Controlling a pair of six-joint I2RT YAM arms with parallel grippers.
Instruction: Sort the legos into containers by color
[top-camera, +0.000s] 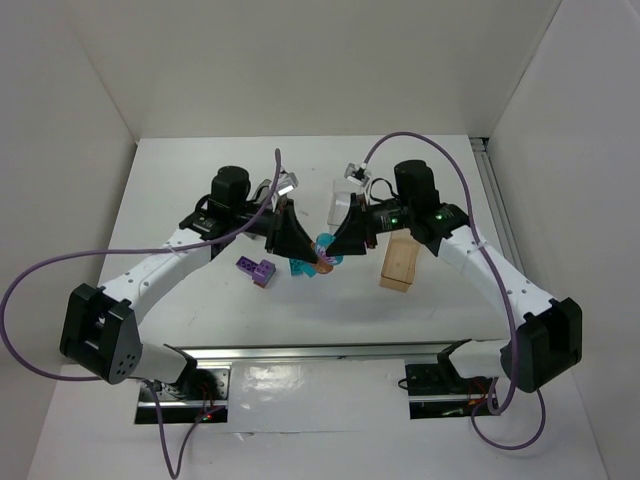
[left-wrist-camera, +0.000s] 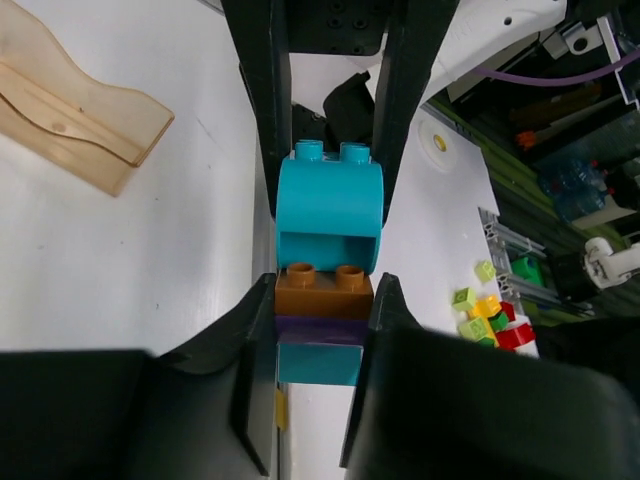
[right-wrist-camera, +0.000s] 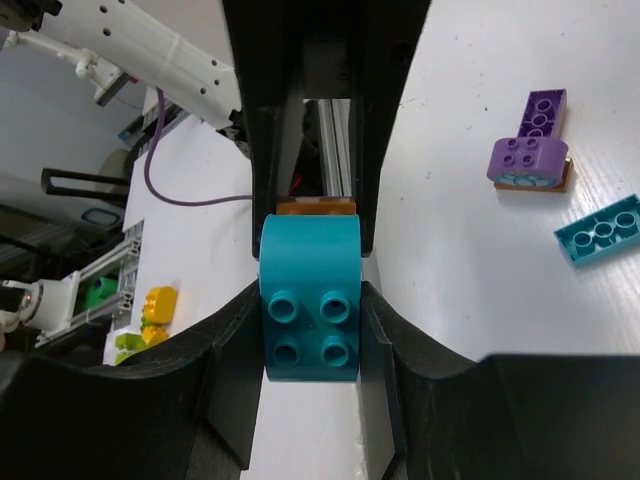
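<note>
- Reaching in from the left, the left arm's pincer (left-wrist-camera: 322, 300) is clamped on an orange-brown brick (left-wrist-camera: 322, 290), which has a purple layer and a teal one beneath it.
- Just left of that pincer, a purple lego cluster (top-camera: 257, 270) and a flat teal brick (top-camera: 299, 267) lie near each other on the desk (top-camera: 330, 310) (the right wrist view shows an orange-brown piece under the purple one).
- At the centre, a teal arched brick (left-wrist-camera: 330, 210) sits against the orange-brown brick, and the stack is held between the two pincers.
- The right pincer (right-wrist-camera: 310, 310) is closed on the sides of the teal arched brick, with the studs facing its camera.
- Further right, the tan wood-coloured container (top-camera: 400, 265) stands on the desk, apart from the stack.
</note>
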